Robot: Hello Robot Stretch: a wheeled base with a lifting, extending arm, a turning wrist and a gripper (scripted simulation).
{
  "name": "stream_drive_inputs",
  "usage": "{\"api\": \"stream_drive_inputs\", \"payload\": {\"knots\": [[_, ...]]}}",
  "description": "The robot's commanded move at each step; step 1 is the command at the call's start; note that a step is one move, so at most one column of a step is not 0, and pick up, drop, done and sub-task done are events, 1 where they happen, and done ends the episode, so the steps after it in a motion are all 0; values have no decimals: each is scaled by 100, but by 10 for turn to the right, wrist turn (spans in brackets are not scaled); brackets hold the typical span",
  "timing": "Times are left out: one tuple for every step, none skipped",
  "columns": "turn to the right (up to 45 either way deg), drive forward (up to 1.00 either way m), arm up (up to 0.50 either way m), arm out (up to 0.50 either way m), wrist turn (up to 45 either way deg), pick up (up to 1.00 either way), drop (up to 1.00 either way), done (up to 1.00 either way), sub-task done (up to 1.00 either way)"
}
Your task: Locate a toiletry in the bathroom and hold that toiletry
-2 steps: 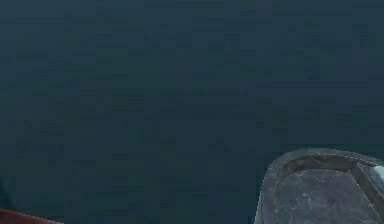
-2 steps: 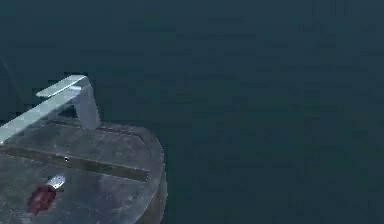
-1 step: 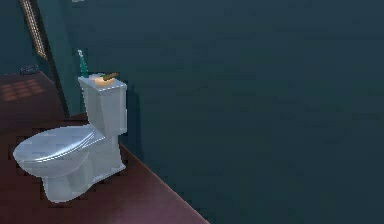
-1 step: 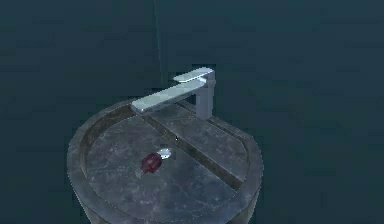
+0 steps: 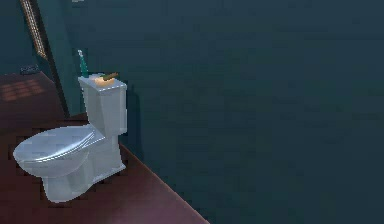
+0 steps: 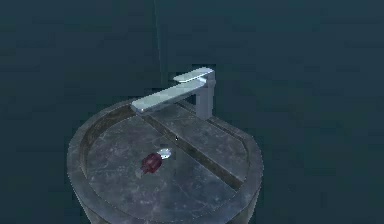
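Dark teal walls (image 5: 260,90) and a red-brown floor (image 5: 150,200) mark the room as the bathroom. At the forward view's left stands a white toilet (image 5: 65,155), lid down. On its tank (image 5: 105,105) stand a slim teal bottle (image 5: 83,62) and, just right of it, a flat orange-brown item (image 5: 106,76). The arm side view shows a round stone washbasin (image 6: 85,140) with a flat grey faucet (image 6: 180,92) at its far edge. On the basin's near left part lies a small dark red object (image 6: 152,163), with a smaller pale object (image 6: 165,153) just beside it.

Step in hand: locating, judged nearly complete, since candidate toiletries are in sight. The dark red object lies on the arm's side and is the likelier target; its kind cannot be confirmed. Next move: bring the arm to basin height, extend it over the rim and align the hand with the object, clear of the faucet. Arm pose and the state of the hand cannot be told.
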Motion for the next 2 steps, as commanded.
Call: {"api": "stream_drive_inputs", "payload": {"knots": [[0, 0, 38, 0, 0, 0, 0, 0, 0], [0, 0, 0, 20, 0, 0, 0, 0, 0]]}}
